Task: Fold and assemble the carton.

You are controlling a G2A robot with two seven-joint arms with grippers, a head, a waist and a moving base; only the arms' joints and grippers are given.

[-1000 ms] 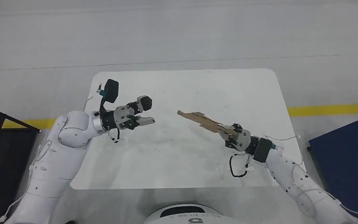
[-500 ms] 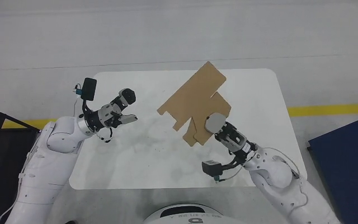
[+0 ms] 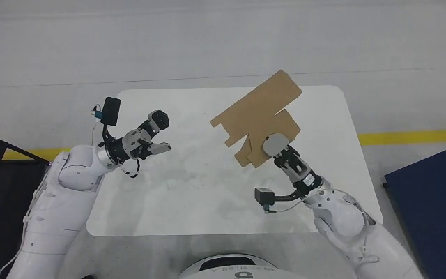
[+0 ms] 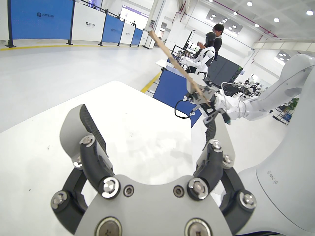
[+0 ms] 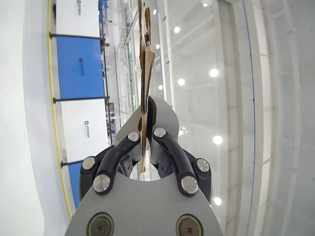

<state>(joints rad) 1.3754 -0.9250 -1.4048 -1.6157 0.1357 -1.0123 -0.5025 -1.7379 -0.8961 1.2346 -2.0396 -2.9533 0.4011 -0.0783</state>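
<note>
Nearest you, above the right half of the table [image 3: 195, 202], your right gripper [image 3: 274, 148] is clamped on the lower edge of the carton [image 3: 258, 115], with the board pinched edge-on between its pads. Over the table's left half, at about the same depth, your left gripper [image 3: 161, 134] hangs with its 2 fingers spread apart and nothing between them, facing the sheet. Beyond the right gripper the carton rises clear of the table. It is a flat, unfolded blank leaning toward the table's far right corner and touches nothing but the pads. I judge it light and fairly stiff across its panels, yet ready to bend at the scored creases. Its corrugated edge looks ragged, so it may tear if pulled. Take it with the free gripper on a broad panel beside a crease, away from the thin tabs.
</note>
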